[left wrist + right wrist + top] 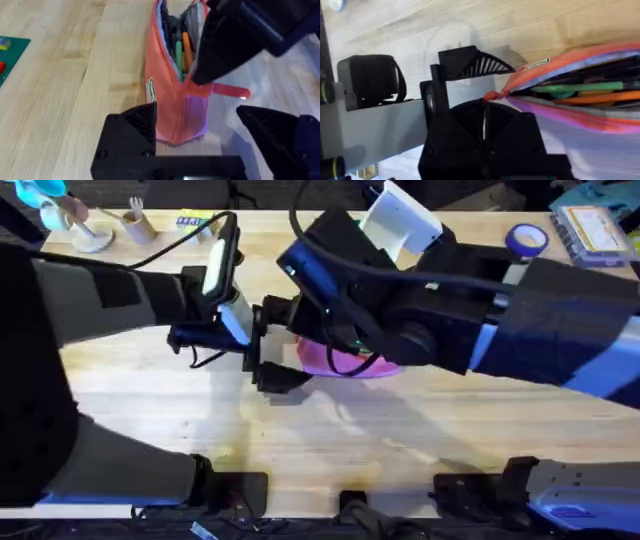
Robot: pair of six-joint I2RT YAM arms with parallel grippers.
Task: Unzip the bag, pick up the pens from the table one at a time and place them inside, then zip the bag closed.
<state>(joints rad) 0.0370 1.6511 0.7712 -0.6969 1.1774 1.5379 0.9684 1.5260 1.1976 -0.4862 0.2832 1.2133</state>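
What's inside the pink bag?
The bag is unzipped, and pens lie inside: a green one, an orange one and something dark beside them. How many pens there are deeper down is hidden by the fabric sides and the right gripper.

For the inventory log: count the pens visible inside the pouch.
2 clearly: a green pen and an orange pen, side by side in the open pouch. Darker ones may be hidden deeper.

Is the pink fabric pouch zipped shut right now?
No, the pink fabric pouch gapes open, showing green and orange pens inside.
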